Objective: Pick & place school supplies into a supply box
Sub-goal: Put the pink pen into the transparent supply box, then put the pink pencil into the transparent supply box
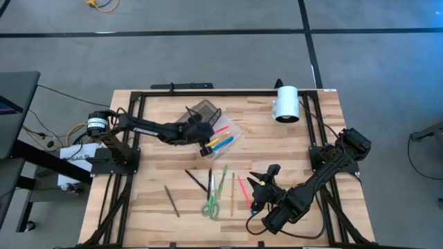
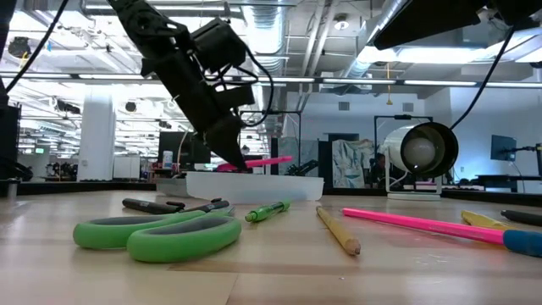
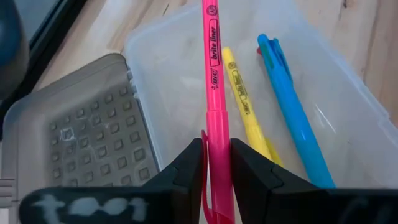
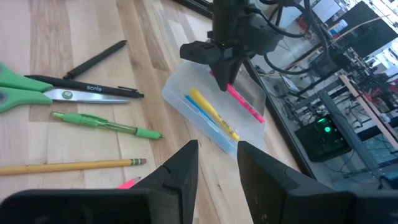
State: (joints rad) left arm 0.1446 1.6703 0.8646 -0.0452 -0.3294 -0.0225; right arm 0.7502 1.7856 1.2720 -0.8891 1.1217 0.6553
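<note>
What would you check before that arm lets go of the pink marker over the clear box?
1. Left gripper jaws clamp the pink highlighter: ok.
2. Highlighter is above the supply box, not the table: ok.
3. Lid lies open, clear of the drop: ok.
4. Free space beside the yellow highlighter and blue pen: ok.
5. Highlighter's tip touching the box floor: cannot tell.
6. Right gripper away from the box: ok.

- The high view looks straight down on the whole table (image 1: 152, 200).
- The low view sits at tabletop height, close behind the scissors (image 2: 157, 235), facing the room.
- The left wrist view looks closely down into the supply box (image 3: 348, 112).
- The right wrist view, probably tilted, shares that box from farther off.
</note>
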